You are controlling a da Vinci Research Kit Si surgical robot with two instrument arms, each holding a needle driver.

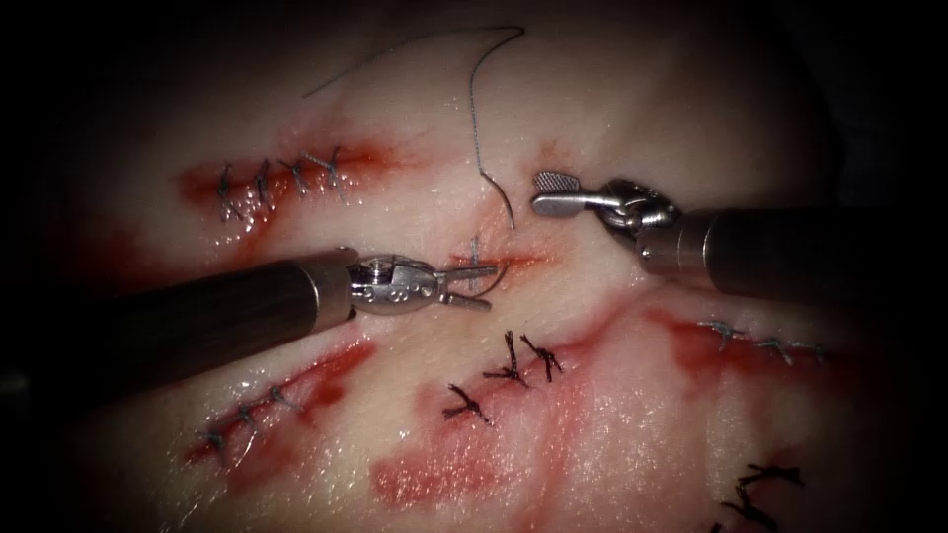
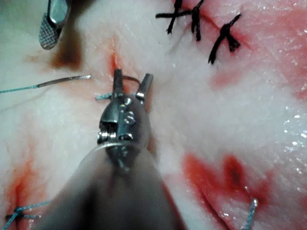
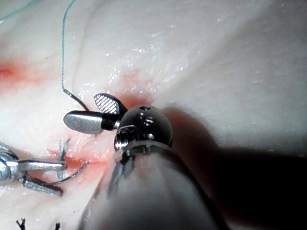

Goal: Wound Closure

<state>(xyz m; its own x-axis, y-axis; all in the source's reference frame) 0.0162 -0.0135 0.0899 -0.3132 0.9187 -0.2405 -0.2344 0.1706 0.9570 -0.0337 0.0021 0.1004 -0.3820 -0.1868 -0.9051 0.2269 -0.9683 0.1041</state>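
The curved needle sits in the tissue (image 1: 415, 128) at a short cut (image 1: 509, 261). Its tail (image 1: 506, 205) rises on the cut's far side, and its front arc (image 1: 493, 282) comes out on the near side. My left tool (image 1: 479, 285) lies at the cut's left end, jaws open astride that arc (image 2: 132, 77) without closing on it. My right tool (image 1: 548, 194) hovers to the right of the tail, jaws open (image 3: 91, 111) and holding nothing. Thread (image 1: 474, 109) runs from the tail toward the back. Short thread ends (image 1: 475, 249) of one stitch stand on the cut.
Stitched cuts lie at the upper left (image 1: 281, 183), lower left (image 1: 252, 407) and right (image 1: 760, 342). Black stitches (image 1: 512, 367) sit just in front of the left tool. Red fluid (image 1: 444, 479) stains the tissue in front.
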